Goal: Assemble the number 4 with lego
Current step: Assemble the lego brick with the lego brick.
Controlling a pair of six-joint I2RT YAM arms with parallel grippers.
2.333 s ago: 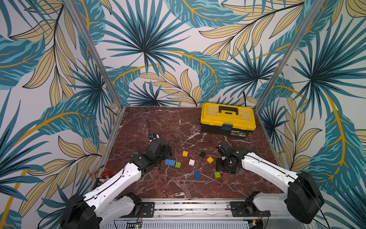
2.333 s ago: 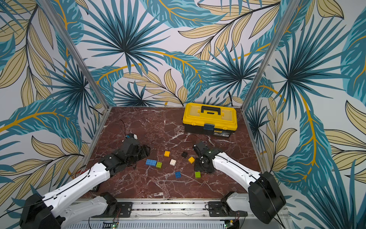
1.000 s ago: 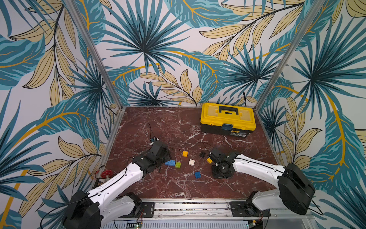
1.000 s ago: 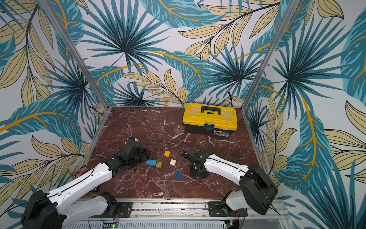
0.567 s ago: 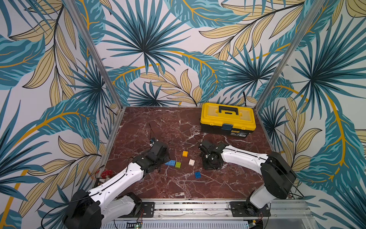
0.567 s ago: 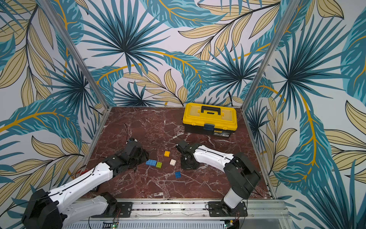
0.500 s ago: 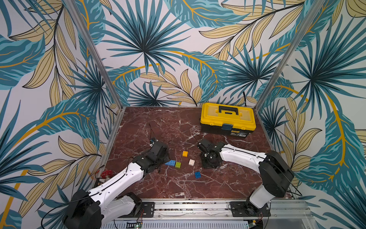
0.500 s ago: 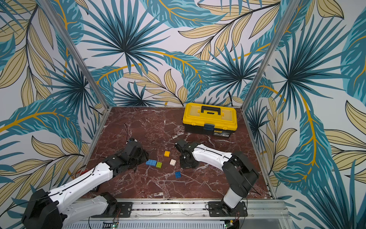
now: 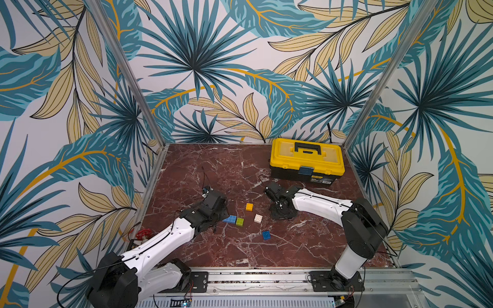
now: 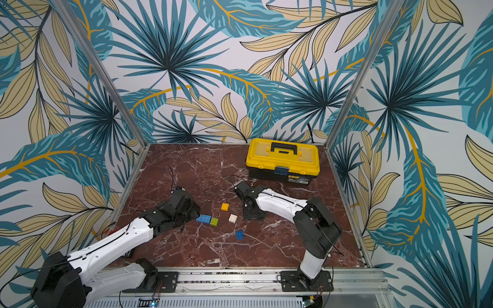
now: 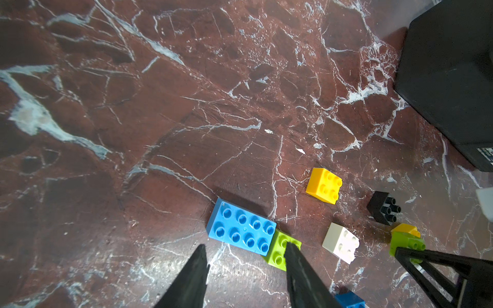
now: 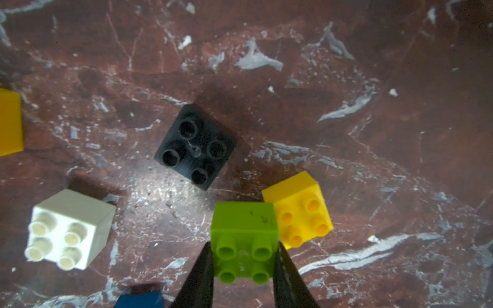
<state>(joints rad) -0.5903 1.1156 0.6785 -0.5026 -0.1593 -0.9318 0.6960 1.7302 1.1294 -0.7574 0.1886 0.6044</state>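
Observation:
The lego lies loose on the marble; no joined number 4 is in view. My right gripper (image 12: 244, 249) is shut on a lime green brick (image 12: 244, 234), held just above the floor beside an orange-yellow brick (image 12: 301, 210) and near the black brick (image 12: 196, 146). In the top views the right gripper (image 9: 281, 212) hides those three. My left gripper (image 11: 246, 262) stands open and empty just short of the long blue brick (image 11: 241, 230), which touches a second lime green brick (image 11: 278, 253). Another orange-yellow brick (image 9: 249, 207), the white brick (image 9: 258, 218) and a small blue brick (image 9: 266, 234) lie between the arms.
A big yellow toolbox (image 9: 306, 160) stands at the back right, close behind the right arm. A small red valve (image 9: 140, 234) sits by the left wall. Patterned walls close in the left, back and right sides.
The right gripper picked up the lime green brick from the front right and carried it back and to the left, beside the black brick. The left jaws narrowed slightly; that arm hardly moved.

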